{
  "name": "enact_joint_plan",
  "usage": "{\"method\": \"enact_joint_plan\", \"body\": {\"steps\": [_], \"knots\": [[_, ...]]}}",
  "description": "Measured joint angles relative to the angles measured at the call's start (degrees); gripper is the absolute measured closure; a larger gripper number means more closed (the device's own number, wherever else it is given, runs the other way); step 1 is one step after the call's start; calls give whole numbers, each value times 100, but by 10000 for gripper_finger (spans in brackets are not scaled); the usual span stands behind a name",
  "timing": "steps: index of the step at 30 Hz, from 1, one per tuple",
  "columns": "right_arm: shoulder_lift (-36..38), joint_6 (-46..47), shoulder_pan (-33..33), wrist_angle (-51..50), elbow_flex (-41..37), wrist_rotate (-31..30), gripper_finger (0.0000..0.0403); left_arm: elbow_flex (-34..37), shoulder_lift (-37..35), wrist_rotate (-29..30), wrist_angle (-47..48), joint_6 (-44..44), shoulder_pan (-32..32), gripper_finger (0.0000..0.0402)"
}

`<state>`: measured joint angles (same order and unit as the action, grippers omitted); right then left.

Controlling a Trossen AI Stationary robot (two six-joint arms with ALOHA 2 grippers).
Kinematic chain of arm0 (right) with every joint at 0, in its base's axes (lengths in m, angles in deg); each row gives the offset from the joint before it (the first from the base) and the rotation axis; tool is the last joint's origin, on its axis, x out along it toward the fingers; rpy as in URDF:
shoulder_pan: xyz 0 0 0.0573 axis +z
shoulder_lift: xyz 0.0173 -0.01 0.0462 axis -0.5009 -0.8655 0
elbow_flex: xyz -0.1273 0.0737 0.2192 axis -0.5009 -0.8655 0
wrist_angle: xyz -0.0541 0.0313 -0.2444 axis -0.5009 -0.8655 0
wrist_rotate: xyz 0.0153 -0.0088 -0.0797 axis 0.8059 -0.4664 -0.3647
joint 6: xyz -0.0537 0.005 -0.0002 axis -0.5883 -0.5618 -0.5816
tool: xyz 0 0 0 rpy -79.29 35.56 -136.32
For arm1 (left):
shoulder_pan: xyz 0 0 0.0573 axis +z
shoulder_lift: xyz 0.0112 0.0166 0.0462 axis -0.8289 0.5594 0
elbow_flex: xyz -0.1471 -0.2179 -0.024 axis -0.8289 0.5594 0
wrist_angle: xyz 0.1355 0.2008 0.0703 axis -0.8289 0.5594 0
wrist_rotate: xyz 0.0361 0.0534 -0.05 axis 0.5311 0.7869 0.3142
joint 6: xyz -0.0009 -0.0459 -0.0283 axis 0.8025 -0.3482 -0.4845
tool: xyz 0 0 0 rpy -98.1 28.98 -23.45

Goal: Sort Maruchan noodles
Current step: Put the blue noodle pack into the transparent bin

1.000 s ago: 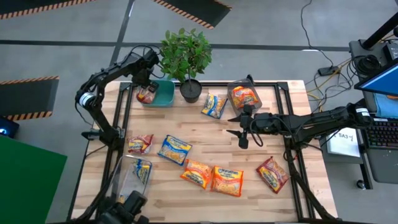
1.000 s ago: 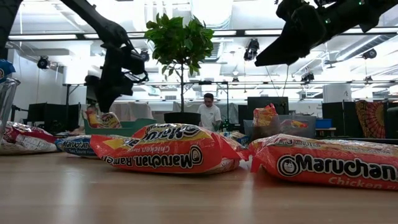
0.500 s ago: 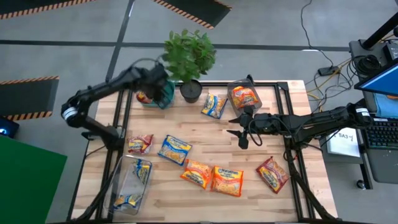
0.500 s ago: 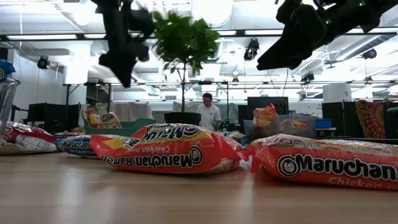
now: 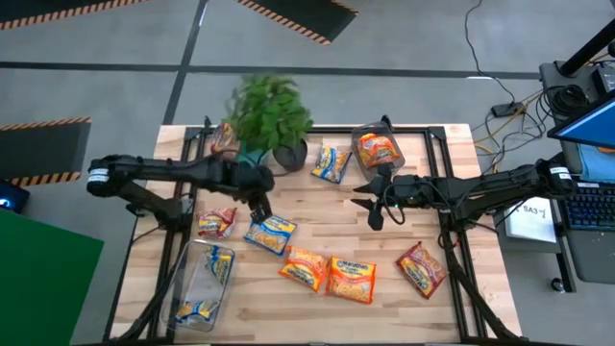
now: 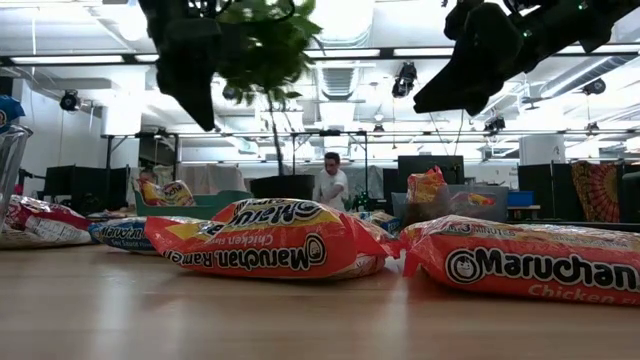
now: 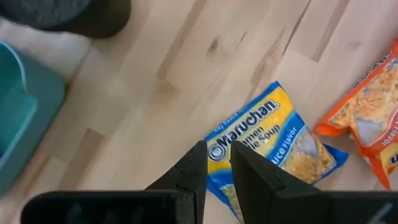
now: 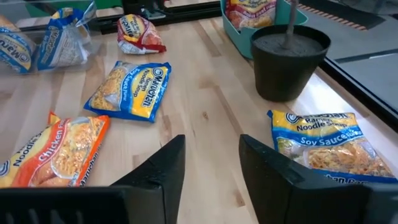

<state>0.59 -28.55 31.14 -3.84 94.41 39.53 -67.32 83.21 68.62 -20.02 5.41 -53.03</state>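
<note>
Maruchan noodles, the flat rectangular plastic ramen packets, are spread over the pale wooden surface (image 5: 317, 207). What changed in the last second: the left end effector (image 5: 261, 204) swung away from the teal plastic bin (image 5: 233, 154) at the far-left corner and now hangs just above the blue-and-yellow soy-sauce packet (image 5: 270, 232) in the left-middle. The potted green plant (image 5: 271, 113) beside that bin reads blurred and sits off its earlier spot, so the arm probably brushed it in passing.

My read: the red packet (image 5: 225, 137) in the bin is delivered, and the blue-and-yellow one is the next pick.

- Left end effector: fingers (image 7: 193, 169) nearly together with a thin gap, gripping nothing, tips over the packet's far-left corner. They'll need to spread before descent.
- Right end effector (image 5: 373, 202): waiting mid-surface, right of centre, partly open, empty.
- Target packet: lies flat, long axis diagonal from far-left to near-right in the overhead view, logo face up. The left wrist view shows it clear of the orange chicken-flavour packet (image 7: 367, 118) beside it.
- Other blue-and-yellow packets: two in the clear plastic tub (image 5: 188, 298) at the near-left corner, one loose near the plant pot (image 5: 332, 161).
- Another clear container (image 5: 377, 149), far right of centre, holds orange.
</note>
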Motion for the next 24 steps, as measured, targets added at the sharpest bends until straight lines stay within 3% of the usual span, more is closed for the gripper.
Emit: {"method": "enact_joint_plan", "body": {"steps": [5,11,18,24], "knots": [[0,59,0,2,0,2,280,85,10,135,-31,-251,-137,348],[-81,266,-39,287,0,-75,300,105,63,783,-311,-293,-143,348],[-1045,-93,-439,1514,0,-216,361,57,37,1088,-831,-379,-337,348],[-1534,-74,-751,1739,-2,-280,393,184,49,877,-921,-86,-1104,348]]}}
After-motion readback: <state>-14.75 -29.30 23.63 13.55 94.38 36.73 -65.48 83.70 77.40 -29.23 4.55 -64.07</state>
